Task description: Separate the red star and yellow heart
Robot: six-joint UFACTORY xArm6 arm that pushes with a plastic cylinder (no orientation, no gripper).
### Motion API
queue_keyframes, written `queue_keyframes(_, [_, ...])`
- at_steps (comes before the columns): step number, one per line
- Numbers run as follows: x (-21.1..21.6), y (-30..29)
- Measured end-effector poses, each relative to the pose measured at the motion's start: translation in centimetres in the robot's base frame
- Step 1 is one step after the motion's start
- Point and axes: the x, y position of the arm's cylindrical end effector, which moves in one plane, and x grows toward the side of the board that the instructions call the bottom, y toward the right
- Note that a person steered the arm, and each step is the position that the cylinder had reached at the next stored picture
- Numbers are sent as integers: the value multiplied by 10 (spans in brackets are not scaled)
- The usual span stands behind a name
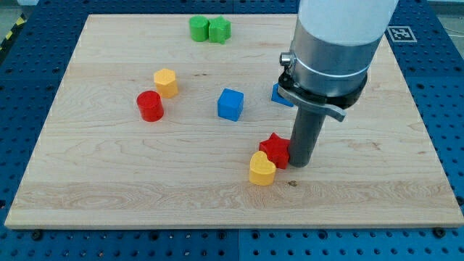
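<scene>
The red star (275,150) lies at the lower middle of the wooden board (109,196). The yellow heart (262,169) sits just below and left of it, touching it. My tip (301,164) rests on the board right against the star's right side, so the star is between the tip and the heart.
A blue cube (230,104) lies at the centre. Another blue block (279,93) is partly hidden behind the arm. A red cylinder (150,106) and a yellow hexagon block (166,83) sit at the left. Two green blocks (198,29) (220,30) sit together at the top.
</scene>
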Motion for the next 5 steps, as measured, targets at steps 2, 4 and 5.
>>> queue_keyframes(2, [27, -8])
queue_keyframes(4, [21, -80])
queue_keyframes(5, [2, -119])
